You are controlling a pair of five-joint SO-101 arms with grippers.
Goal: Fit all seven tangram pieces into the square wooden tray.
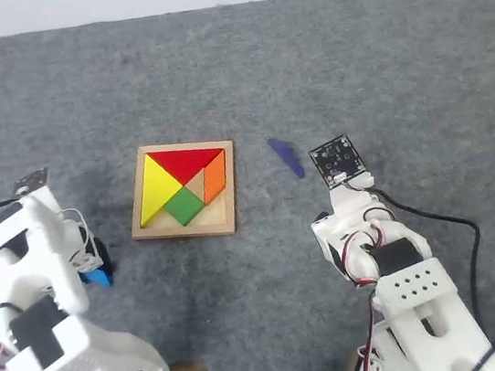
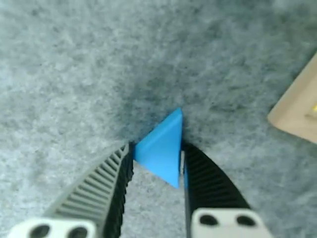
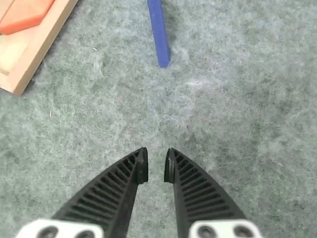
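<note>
Left claw (image 2: 156, 149) around blue triangle (image 2: 164, 141), tray (image 2: 297, 111) corner cut off

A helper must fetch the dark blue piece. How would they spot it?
Find the wooden tray in the middle of the grey mat. On the side of its orange piece, apart from the tray, lies the dark blue piece. It is long and narrow, unlike the light blue triangle in the left gripper.

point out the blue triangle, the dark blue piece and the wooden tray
blue triangle (image 2: 161, 151), left wrist view, middle of its face
dark blue piece (image 3: 158, 32), right wrist view, middle of its length
wooden tray (image 1: 185, 231), high view, near rim
</note>
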